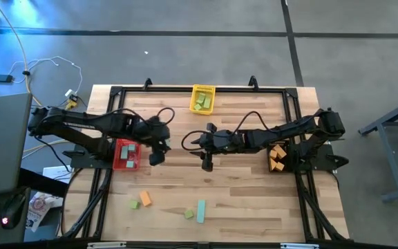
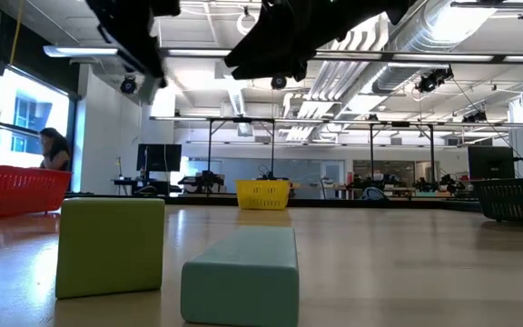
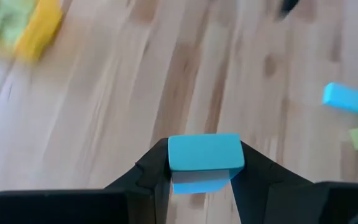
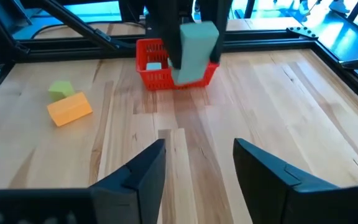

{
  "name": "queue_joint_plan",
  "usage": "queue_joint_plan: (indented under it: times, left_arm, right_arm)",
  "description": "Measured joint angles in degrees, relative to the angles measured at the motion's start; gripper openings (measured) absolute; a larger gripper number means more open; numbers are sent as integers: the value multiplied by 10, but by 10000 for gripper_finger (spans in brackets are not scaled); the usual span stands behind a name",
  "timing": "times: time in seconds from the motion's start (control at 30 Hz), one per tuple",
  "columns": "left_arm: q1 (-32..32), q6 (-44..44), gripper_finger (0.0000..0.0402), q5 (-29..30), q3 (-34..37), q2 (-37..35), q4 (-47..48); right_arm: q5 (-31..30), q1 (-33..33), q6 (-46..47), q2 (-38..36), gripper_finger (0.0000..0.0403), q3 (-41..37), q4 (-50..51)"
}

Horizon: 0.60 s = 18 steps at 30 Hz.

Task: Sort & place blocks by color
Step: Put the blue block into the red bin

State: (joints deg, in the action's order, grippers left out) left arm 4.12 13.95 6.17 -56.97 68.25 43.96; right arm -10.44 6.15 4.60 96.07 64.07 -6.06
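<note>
My left gripper (image 1: 156, 156) hangs beside the red bin (image 1: 126, 154), shut on a teal block (image 3: 204, 154); the right wrist view shows that block (image 4: 194, 50) in the air in front of the red bin (image 4: 157, 74). My right gripper (image 1: 199, 148) is open at the table's middle, pointing toward the left arm, and touches nothing. On the near part of the table lie a light green cube (image 1: 134, 204), an orange block (image 1: 145, 199), another green cube (image 1: 188, 214) and a teal bar (image 1: 201, 211), each flat on the wood. My left gripper pinches the teal block between its two fingers (image 3: 151, 171), one on each of two opposite side faces (image 3: 174, 158). The fingers come from above, pointing down. The block is lifted clear of the table and hangs below the fingers (image 4: 166, 25).
A yellow bin (image 1: 202, 98) with green blocks stands at the far edge. A black bin (image 1: 276, 158) with orange blocks sits under the right arm. The red bin holds teal blocks. Bare wood lies between the arms and the loose blocks. A person shows far off in the room (image 2: 53, 147).
</note>
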Motion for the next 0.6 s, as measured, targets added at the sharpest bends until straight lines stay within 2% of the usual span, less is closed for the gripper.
queue_joint_plan:
  times: [0.37,0.47,0.6]
  left_arm:
    - [-6,199,109,11,0,-41,252]
    - [-6,235,108,18,0,-40,321]
    - [-7,267,107,12,0,-38,366]
  right_arm:
    - [0,0,-1,0,174,0,12]
    - [0,0,-1,0,174,0,16]
    - [0,0,-1,0,174,0,20]
